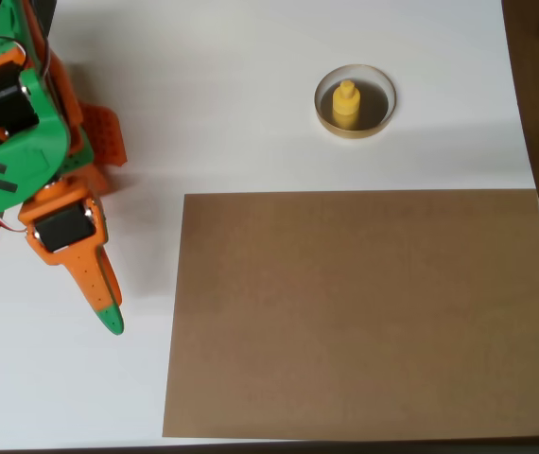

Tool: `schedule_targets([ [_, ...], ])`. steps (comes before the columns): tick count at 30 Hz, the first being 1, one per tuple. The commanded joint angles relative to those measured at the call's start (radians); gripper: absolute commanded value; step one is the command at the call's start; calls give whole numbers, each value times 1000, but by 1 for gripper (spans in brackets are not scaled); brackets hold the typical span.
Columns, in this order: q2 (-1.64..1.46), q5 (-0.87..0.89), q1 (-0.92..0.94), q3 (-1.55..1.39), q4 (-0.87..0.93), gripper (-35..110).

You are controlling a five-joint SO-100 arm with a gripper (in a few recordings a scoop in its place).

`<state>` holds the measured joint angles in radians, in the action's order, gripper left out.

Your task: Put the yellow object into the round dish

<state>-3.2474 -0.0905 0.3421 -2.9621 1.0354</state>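
While your arm sits at the far left of the overhead view, at about nine to ten o'clock from the centre, its gripper (107, 301) points down and to the right, toward five o'clock and hangs over bare white table (232, 104). You see one orange finger (99, 274) with a green tip, tapering to a point, and a second orange finger partly behind it. From this angle the fingers partly overlap, so you cannot tell whether they are closed or parted; no gap shows between them. Nothing sits between them and nothing touches them. The tip is well apart from every loose item on the table.

Your yellow object (345, 105) stands upright inside the round dish (356, 130), at roughly one o'clock from the centre of the view. Its narrower knob faces up toward the camera, and its rounded body rests on the dark inside of the dish, a little left of the dish's middle, with the pale tan rim ringing it all the way around.

Below the dish, a large brown rectangular sheet (364, 312) lies flat on the table and covers the area from about three o'clock round past six to nine o'clock. The dish sits just beyond the sheet's upper edge, apart from it. Your gripper's tip is just beside the sheet's left edge, over white surface and not over the sheet.
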Motion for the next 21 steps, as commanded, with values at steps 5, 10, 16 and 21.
schedule_targets([
  [5, -17, -26, -9, 8, -2, 4],
  [10, -17, -20, -6, 8, -2, 0],
  [16, -17, -18, -5, 8, -2, 0],
  [21, -17, 17, 12, 8, -3, 0],
])
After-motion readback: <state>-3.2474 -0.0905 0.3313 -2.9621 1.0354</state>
